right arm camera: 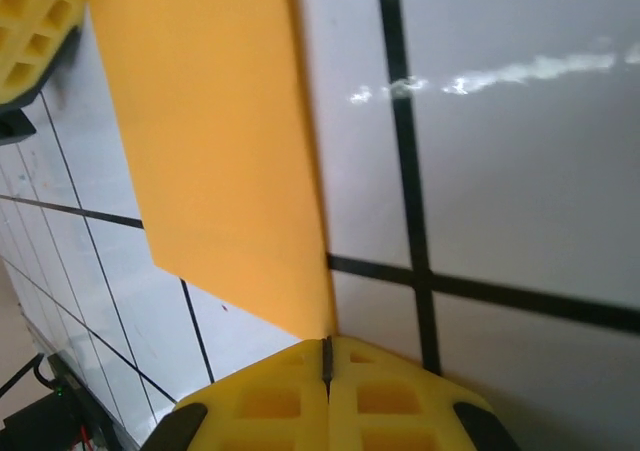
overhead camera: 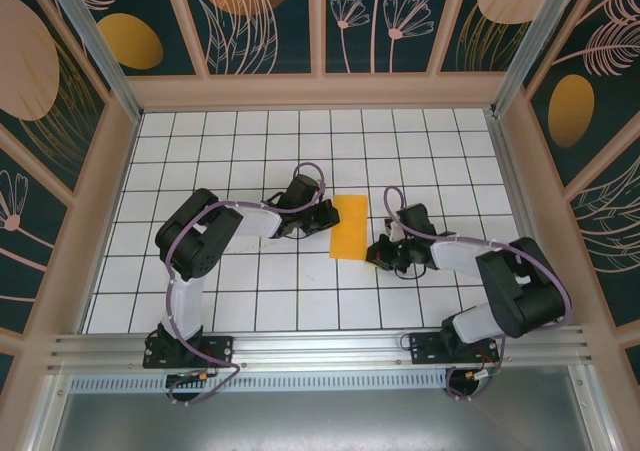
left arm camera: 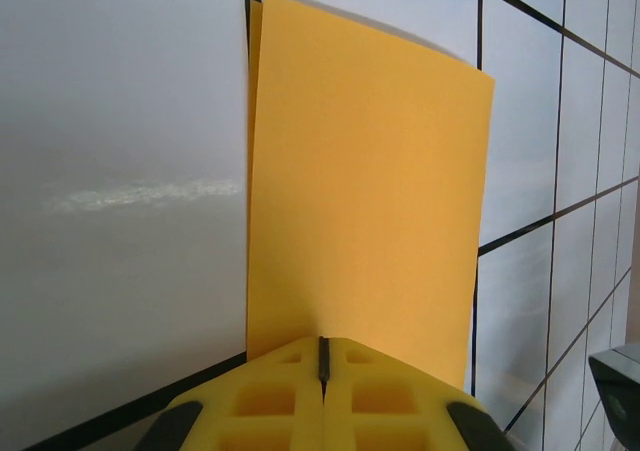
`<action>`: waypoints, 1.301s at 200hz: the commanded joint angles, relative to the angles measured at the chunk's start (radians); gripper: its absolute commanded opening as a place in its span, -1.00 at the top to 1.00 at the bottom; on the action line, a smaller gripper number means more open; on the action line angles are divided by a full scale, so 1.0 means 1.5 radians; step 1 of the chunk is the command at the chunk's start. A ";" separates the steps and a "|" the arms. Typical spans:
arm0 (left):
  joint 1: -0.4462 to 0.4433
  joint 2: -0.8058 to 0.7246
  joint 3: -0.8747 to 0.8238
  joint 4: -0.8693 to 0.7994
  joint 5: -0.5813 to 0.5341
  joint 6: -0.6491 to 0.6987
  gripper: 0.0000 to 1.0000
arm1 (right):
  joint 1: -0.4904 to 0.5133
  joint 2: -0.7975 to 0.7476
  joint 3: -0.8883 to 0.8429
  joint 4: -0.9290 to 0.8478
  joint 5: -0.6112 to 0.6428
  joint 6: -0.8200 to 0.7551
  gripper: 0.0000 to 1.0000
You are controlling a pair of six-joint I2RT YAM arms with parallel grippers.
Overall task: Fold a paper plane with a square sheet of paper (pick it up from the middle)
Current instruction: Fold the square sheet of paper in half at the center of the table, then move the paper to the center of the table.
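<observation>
The square sheet of paper (overhead camera: pixel 350 227) lies folded in half as an orange-yellow rectangle on the white grid table, between the two arms. My left gripper (overhead camera: pixel 328 218) is shut, its tips at the sheet's left long edge. In the left wrist view the paper (left arm camera: pixel 365 191) stretches flat away from the shut yellow jaws (left arm camera: pixel 323 356), with a second layer peeking out along its left side. My right gripper (overhead camera: pixel 378 253) is shut at the sheet's near right corner. In the right wrist view the paper's (right arm camera: pixel 215 151) edge runs straight down to the shut jaws (right arm camera: pixel 327 356). No paper shows between either pair of jaws.
The table (overhead camera: pixel 250 141) is a white surface with black grid lines, walled by wooden frames and dark patterned panels (overhead camera: pixel 260 21). A metal rail (overhead camera: pixel 320 346) with both arm bases runs along the near edge. The left gripper's yellow finger (right arm camera: pixel 30 31) shows at the right wrist view's top left.
</observation>
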 commanded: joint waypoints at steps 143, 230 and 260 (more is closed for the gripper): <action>0.028 -0.286 -0.134 -0.153 -0.166 0.004 -0.01 | 0.125 0.163 0.297 -0.162 0.337 0.016 0.44; 0.032 -0.410 -0.254 -0.174 -0.246 -0.022 -0.01 | 0.205 0.180 0.184 -0.021 0.221 0.249 0.54; 0.036 -0.436 -0.277 -0.177 -0.273 -0.035 -0.01 | 0.233 0.250 0.267 0.009 0.229 0.323 0.56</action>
